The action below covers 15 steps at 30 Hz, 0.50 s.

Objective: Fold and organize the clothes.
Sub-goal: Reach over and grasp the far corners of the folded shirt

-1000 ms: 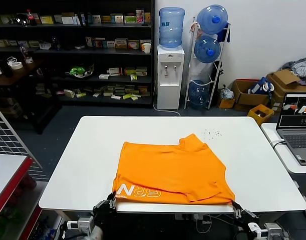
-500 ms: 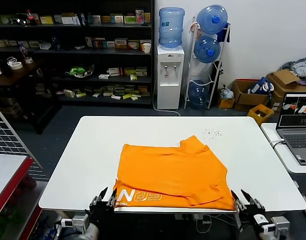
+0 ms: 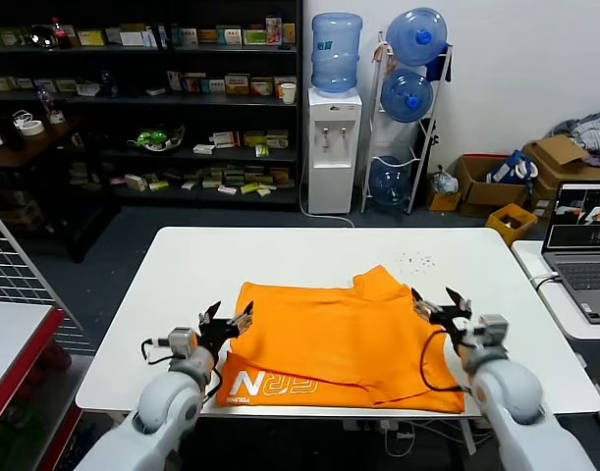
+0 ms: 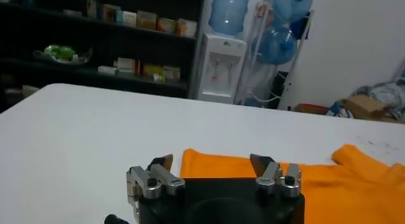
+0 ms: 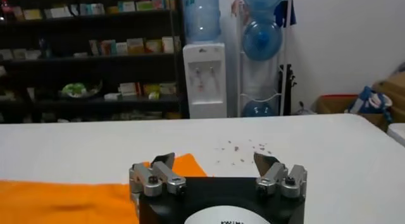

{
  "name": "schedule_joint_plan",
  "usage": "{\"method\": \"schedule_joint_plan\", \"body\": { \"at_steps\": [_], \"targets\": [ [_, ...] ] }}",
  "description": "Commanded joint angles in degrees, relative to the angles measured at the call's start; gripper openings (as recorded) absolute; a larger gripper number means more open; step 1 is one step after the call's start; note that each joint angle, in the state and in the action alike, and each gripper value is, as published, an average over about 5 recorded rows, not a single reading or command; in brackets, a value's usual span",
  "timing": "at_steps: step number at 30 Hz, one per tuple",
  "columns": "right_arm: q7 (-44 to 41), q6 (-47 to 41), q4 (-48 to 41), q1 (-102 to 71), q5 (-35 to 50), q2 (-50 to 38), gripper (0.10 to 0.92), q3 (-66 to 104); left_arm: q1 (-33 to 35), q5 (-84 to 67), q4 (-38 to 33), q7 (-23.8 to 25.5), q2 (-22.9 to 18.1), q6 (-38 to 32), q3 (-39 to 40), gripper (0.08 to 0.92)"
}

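Two hands, both spread wide and empty. Left hand (image 3: 227,322) hovers at one side edge of the orange T-shirt (image 3: 344,339); right hand (image 3: 440,306) at the opposite edge. T-shirt lies folded between them on the white surface (image 3: 182,285).

Even, bright overhead light fills the room, the white table (image 3: 182,294) shines softly without hard glare, the orange T-shirt (image 3: 339,339) casts only faint shadows along its folds, the shelves (image 3: 142,98) sit dim, and both wrist views blur toward the background.
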Motion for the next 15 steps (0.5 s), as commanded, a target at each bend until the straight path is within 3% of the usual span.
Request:
{"method": "schedule_joint_plan", "body": {
  "at_steps": [1, 15],
  "targets": [
    [-0.1, -2.2, -29.6, 26.3, -3.2, 9.0, 0.822, -11.9, -23.2, -3.7, 26.7, 5.6, -2.3, 3.1, 8.0, 0.822],
    [-1.9, -3.5, -35.2, 26.1, -5.4, 11.3, 0.823, -11.8, -24.7, -3.0, 30.7, 6.7, -3.4, 4.9, 10.9, 0.823]
  ]
}}
